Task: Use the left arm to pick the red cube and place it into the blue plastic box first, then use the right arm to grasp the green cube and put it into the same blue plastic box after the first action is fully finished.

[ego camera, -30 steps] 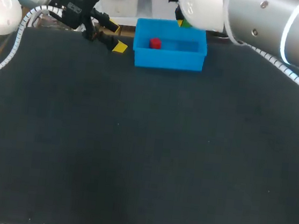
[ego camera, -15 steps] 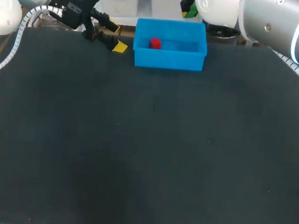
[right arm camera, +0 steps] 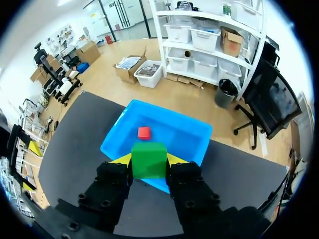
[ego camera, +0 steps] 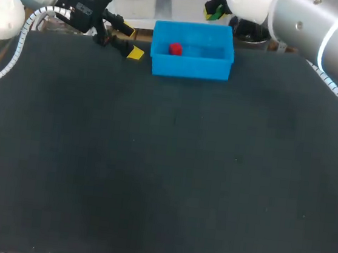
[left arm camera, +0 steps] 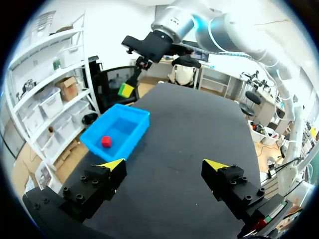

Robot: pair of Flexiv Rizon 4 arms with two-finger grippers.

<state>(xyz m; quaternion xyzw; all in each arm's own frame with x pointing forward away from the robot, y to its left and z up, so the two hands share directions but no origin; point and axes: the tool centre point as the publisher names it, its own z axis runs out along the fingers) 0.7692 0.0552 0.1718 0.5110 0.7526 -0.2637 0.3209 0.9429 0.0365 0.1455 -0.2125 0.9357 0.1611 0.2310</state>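
The blue plastic box (ego camera: 191, 68) stands at the table's far edge, with the red cube (ego camera: 175, 49) lying in its left part. My left gripper (ego camera: 131, 41) is open and empty, just left of the box, which lies ahead of its fingers (left arm camera: 135, 130) with the red cube (left arm camera: 106, 141) inside. My right gripper (ego camera: 214, 9) is shut on the green cube (ego camera: 217, 13), above and behind the box's far right corner. In the right wrist view the green cube (right arm camera: 149, 159) sits between the fingers, high over the box (right arm camera: 197, 144) and the red cube (right arm camera: 144, 132).
The black table mat (ego camera: 165, 163) stretches from the box to the near edge. My right arm's thick silver links (ego camera: 326, 34) hang over the far right corner of the table.
My right arm has moved back and to the right with the green cube, uncovering the box's far right corner. The left arm and the red cube have not moved.
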